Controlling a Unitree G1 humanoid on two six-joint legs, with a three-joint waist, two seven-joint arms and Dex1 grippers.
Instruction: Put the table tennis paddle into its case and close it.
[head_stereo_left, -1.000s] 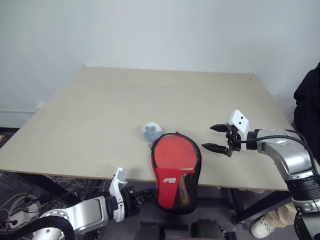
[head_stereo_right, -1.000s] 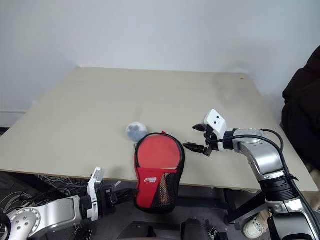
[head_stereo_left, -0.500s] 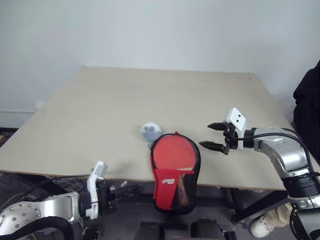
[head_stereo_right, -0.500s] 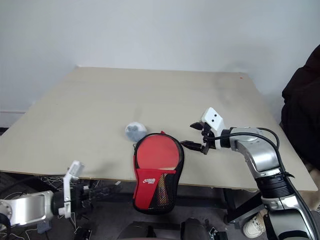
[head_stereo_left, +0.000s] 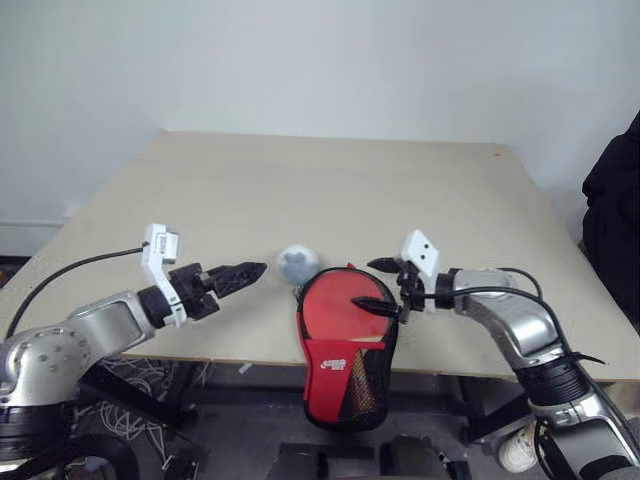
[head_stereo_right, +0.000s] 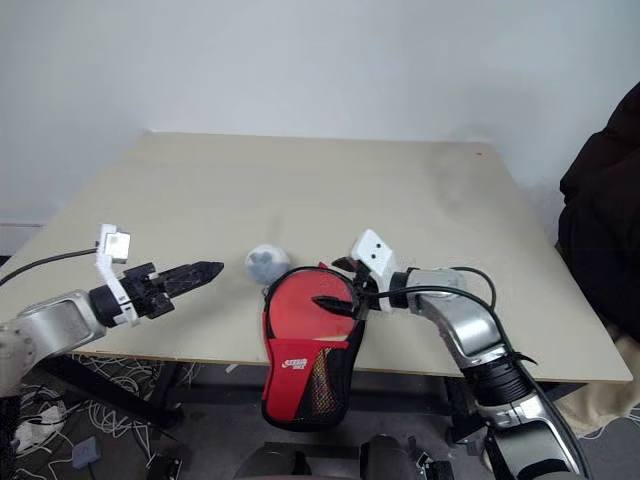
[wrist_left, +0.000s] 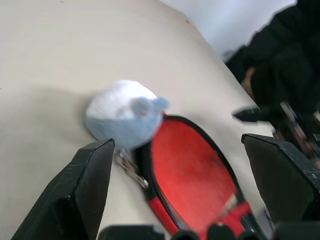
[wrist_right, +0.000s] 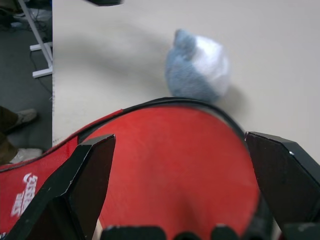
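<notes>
Paddle (head_stereo_left: 345, 301) is already lying face-up inside the case (head_stereo_left: 346, 350), its red rubber showing through the open round end, and the case itself is sitting at the near edge of the worktop (head_stereo_left: 330, 190) with its lower part hanging over that edge. I am holding my right hand (head_stereo_left: 383, 288) released, fingers spread wide, just above the right rim of the round end, and I am keeping my left hand (head_stereo_left: 252, 270) released as well, pointing toward the small grey-white charm (head_stereo_left: 297, 263) that is resting on the worktop against the top of the case. I am judging the insertion done and the closing not yet started, since the rubber is lying fully exposed. To do this step well, I am planning to pin the case with the right hand so it is not sliding further off the edge, and to bring the left hand to the chain below the charm, which I am assuming leads to the zip pull, though the blur in the left wrist view is making that link hard to confirm. Pulling along the black edging in line with the zip, rather than lifting, should be keeping the case flat and the paddle seated.
</notes>
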